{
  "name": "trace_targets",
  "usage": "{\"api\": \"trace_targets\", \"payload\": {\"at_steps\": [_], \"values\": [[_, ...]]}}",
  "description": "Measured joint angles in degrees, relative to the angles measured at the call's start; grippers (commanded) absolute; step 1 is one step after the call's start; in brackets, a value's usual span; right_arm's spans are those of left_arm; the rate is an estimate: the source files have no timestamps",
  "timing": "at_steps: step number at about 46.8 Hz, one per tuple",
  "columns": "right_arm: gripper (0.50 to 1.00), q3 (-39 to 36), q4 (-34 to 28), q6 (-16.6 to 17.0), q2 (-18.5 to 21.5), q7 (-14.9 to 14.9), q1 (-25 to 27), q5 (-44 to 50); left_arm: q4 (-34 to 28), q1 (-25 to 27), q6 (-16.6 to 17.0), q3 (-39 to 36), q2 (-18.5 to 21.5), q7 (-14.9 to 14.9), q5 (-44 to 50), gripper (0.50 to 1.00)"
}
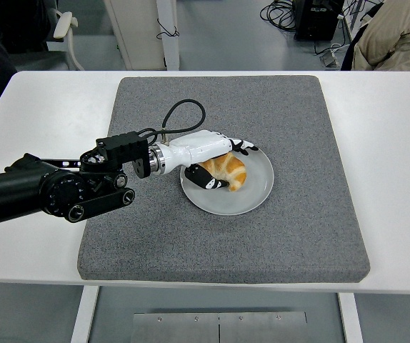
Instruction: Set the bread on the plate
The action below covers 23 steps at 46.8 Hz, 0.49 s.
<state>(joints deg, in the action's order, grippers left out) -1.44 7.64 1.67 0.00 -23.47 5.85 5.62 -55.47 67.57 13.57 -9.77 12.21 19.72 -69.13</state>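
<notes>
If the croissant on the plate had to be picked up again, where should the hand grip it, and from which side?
Probably across the croissant's thick middle, coming from above on the left, where the left hand is. It lies flat on the plate, curved, with a narrow tip pointing toward the table's near edge; the middle offers the widest hold.

A mat (276, 236) lies on the middle of the tabletop (394, 179). The plate (258, 189) sits on the mat, about at its centre. The bread (226, 170) lies near the plate's middle. The left hand (208, 153) reaches in from the left, over the plate's left rim, beside the bread.
</notes>
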Motion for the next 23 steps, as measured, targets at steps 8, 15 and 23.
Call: {"api": "trace_targets", "payload": {"at_steps": [8, 15, 23], "values": [[1.000, 0.01, 0.00, 0.00, 0.00, 0.00, -0.02, 0.00, 0.00, 0.62, -1.58, 0.06, 0.63, 1.45, 5.29, 0.969], [1.000, 0.03, 0.00, 0.00, 0.00, 0.00, 0.01, 0.00, -0.07, 0.72, -2.70, 1.11, 0.97, 1.70, 7.97, 0.971], [1.000, 0.03, 0.00, 0.00, 0.00, 0.00, 0.01, 0.00, -0.32, -0.15, -2.76, 4.49, 1.78, 2.73, 10.78, 0.971]]}}
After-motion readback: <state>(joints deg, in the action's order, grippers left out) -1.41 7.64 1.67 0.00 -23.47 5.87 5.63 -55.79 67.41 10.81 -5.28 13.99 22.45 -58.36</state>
